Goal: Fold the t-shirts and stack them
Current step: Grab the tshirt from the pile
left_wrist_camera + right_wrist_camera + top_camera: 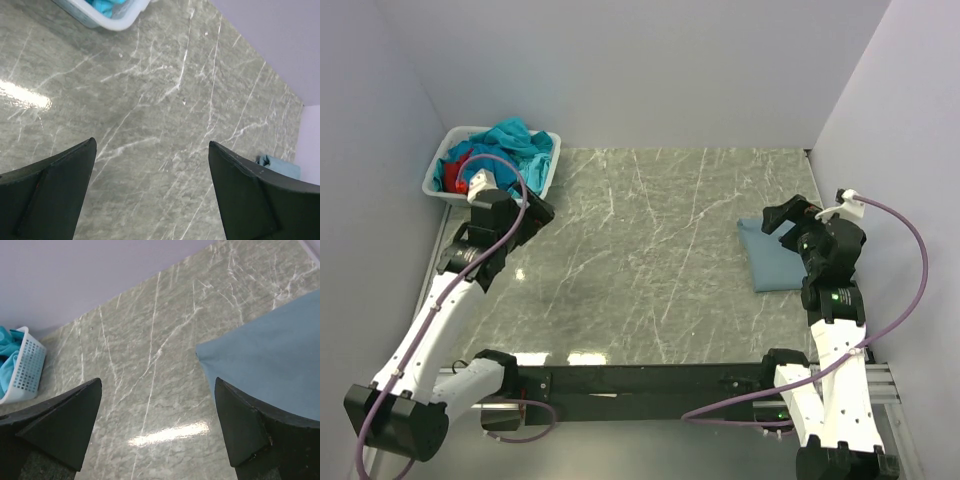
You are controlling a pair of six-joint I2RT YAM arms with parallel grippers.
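A folded slate-blue t-shirt (775, 262) lies flat at the table's right side; it also shows in the right wrist view (270, 370) and as a corner in the left wrist view (280, 166). Teal-blue t-shirts (515, 145) and a red one (455, 168) are heaped in the white basket (545, 178) at the back left. My left gripper (535, 212) is open and empty, above bare table just in front of the basket. My right gripper (778, 218) is open and empty, above the folded shirt's left edge.
The basket's corner shows in the left wrist view (112, 20) and the right wrist view (25, 372). Pale walls enclose the table at the back, left and right. The marble tabletop (640, 260) lies between the two arms.
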